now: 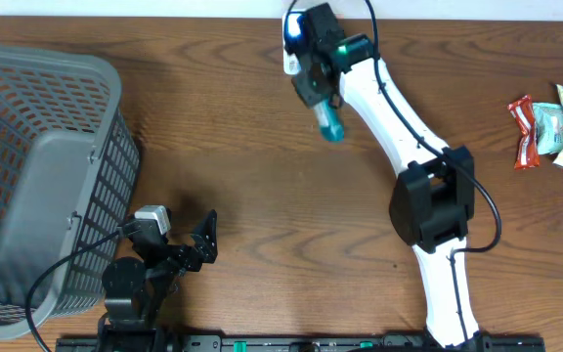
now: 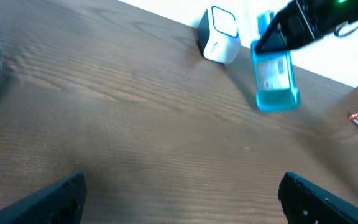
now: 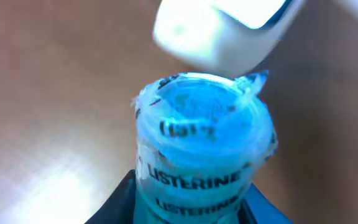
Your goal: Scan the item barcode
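**Bottle presented at the scanner: scan step in progress**

Near field, lower left of the overhead view: the left claw (image 1: pixel 206 238) rests idle with its jaws wide apart and nothing between them, beside a grey mesh basket (image 1: pixel 37 147) occupying the left edge of the frame.

Middle field: the wooden bench (image 1: pixel 262 196) is dark brown, with visible grain and bare across its centre. At the right edge lie several snack packets (image 1: pixel 552 125), well apart from the action.

Far field, top centre: the right claw (image 1: pixel 317 86) is clamped on a small blue Listerine mouthwash bottle (image 3: pixel 201 155), holding it above the bench just beside the white barcode scanner (image 2: pixel 219 35). In the right wrist view the bottle's sealed cap points up toward the camera.

Progress, as judged: the item is picked up and brought to the scanner; whether the barcode faces the reader cannot be told. Reading the code remains, and perhaps depositing the bottle.

A pale strip behind the far bench edge may be wall.
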Controlling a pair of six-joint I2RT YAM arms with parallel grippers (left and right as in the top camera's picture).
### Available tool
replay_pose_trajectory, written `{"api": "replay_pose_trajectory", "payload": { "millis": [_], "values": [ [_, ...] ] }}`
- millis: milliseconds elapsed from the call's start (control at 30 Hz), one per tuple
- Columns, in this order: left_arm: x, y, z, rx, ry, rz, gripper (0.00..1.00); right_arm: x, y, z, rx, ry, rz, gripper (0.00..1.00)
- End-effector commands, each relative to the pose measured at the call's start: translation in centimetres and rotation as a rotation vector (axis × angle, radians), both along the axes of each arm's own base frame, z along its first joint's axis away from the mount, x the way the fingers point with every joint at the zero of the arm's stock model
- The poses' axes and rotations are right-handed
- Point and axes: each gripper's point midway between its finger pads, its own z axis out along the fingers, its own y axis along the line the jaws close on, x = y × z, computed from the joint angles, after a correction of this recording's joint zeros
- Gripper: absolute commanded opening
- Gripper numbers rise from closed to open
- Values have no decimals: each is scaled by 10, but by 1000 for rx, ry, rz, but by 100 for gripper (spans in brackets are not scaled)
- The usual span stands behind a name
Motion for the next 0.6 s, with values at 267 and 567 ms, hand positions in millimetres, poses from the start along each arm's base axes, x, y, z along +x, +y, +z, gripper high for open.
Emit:
{"api": "replay_pose_trajectory", "payload": {
  "millis": [267, 567],
  "values": [
    [0, 0, 3, -5, -7, -3, 98, 23, -5, 47, -190, -243, -13, 1],
    [0, 0, 3, -5, -7, -3, 98, -4, 38, 42, 25, -134, -39, 1]
  ]
}}
